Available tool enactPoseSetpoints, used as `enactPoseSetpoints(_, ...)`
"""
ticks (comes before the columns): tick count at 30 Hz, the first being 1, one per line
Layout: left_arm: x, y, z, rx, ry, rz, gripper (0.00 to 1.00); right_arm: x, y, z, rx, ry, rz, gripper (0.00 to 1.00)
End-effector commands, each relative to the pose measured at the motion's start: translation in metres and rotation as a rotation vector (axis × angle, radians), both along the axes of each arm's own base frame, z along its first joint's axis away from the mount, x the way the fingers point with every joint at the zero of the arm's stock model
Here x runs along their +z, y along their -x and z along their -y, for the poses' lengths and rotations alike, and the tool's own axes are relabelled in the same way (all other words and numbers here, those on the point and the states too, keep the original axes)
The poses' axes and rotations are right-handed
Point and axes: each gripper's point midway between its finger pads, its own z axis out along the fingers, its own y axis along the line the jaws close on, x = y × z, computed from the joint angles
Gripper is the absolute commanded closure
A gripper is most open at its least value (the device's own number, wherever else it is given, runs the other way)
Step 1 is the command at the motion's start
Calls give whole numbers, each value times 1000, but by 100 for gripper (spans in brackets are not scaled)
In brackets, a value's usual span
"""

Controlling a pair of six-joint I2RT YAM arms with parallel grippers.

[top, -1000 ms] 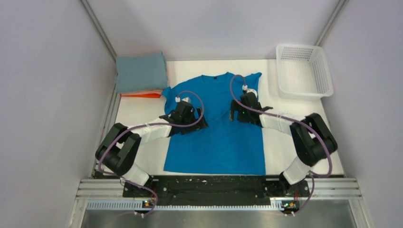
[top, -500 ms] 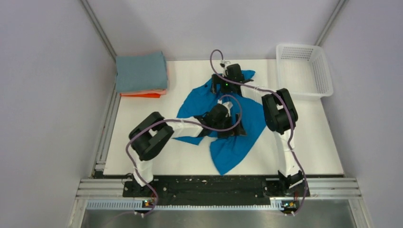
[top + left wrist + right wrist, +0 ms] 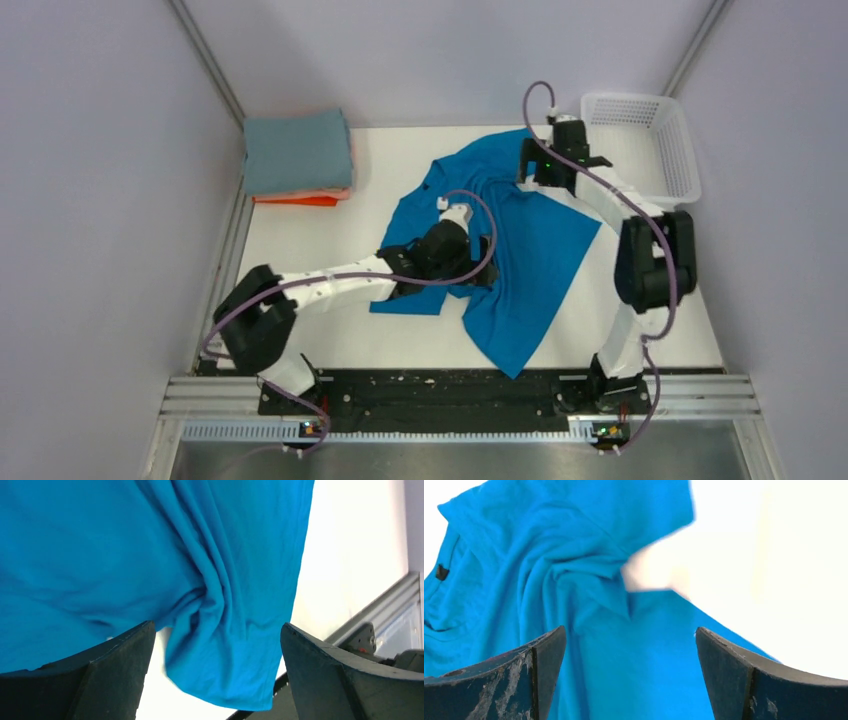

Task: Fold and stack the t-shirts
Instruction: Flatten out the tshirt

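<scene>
You have one container on the table [image 3: 300,250], the white mesh basket [image 3: 640,150] at the far right corner, and only its own mesh floor and walls show inside it. The right arm ends just beside its left wall. The blue t-shirt [image 3: 535,250] lies rumpled on the table, running from the far middle down towards the near right, with a point of cloth close to the near edge. At the far left corner a folded grey-blue t-shirt [image 3: 298,150] tops the stack. Of the pink t-shirt [image 3: 320,193] and the orange t-shirt [image 3: 290,201] beneath it you see only thin edges. Your left gripper [image 3: 216,627] has its jaws wide apart over a bunched fold of the blue cloth. The right gripper [image 3: 629,630] is just as wide apart above a sleeve and the side edge, away from the collar, where a small dark tag [image 3: 442,572] shows. You cannot tell from either wrist view whether the fingers touch the cloth. From above, the left arm's wrist covers the middle of the blue t-shirt, so the folds under it are hidden. Both wrist views cut the t-shirt off at their borders, and a sleeve edge is blurred in the right one.
</scene>
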Motion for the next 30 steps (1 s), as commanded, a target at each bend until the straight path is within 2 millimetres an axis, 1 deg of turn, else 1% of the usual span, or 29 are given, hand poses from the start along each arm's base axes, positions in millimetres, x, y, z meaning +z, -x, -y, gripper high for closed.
enactPoseSetpoints(1, 35, -42, -64, 221, -122, 208, 1, 70, 46, 28, -126, 7, 145, 1)
enactPoseSetpoints(4, 36, -73, -76, 262, -96, 159, 1, 56, 88, 23, -140, -98, 132, 1)
enactPoseSetpoints(7, 32, -115, -83, 302, -66, 140, 1, 34, 127, 13, -112, -200, 97, 1)
enactPoseSetpoints(8, 30, -129, -86, 316, -71, 143, 1, 31, 135, 12, -107, -219, 93, 1)
enactPoseSetpoints(11, 20, -167, -90, 357, -97, 140, 1, 16, 149, 16, -120, -212, 71, 1)
enactPoseSetpoints(12, 12, -172, -89, 348, -106, 107, 1, 12, 152, 18, -124, -202, 63, 1)
enactPoseSetpoints(13, 8, -177, -87, 324, -99, 78, 1, 7, 155, 19, -127, -195, 55, 1)
enactPoseSetpoints(14, -7, -180, -91, 321, -113, 34, 1, 2, 156, 21, -129, -189, 49, 1)
enactPoseSetpoints(16, -22, -185, -96, 333, -127, 4, 1, -7, 156, 24, -144, -173, 45, 1)
enactPoseSetpoints(18, -41, -183, -105, 360, -156, -39, 1, -17, 155, 26, -156, -161, 32, 1)
enactPoseSetpoints(20, -58, -174, -115, 381, -181, -83, 2, -27, 152, 27, -163, -148, 10, 1)
enactPoseSetpoints(22, -73, -161, -126, 408, -203, -122, 2, -39, 150, 27, -171, -140, -26, 1)
enactPoseSetpoints(24, -82, -143, -139, 440, -212, -150, 3, -48, 147, 27, -179, -135, -51, 1)
enactPoseSetpoints(26, -94, -119, -154, 471, -229, -189, 3, -55, 142, 25, -178, -133, -66, 1)
enactPoseSetpoints(28, -103, -93, -170, 509, -243, -229, 3, -58, 137, 24, -177, -126, -73, 1)
enactPoseSetpoints(29, -113, -73, -182, 528, -263, -267, 3, -60, 134, 23, -173, -122, -77, 1)
enactPoseSetpoints(30, -117, -58, -189, 547, -262, -288, 4, -60, 130, 23, -172, -120, -76, 1)
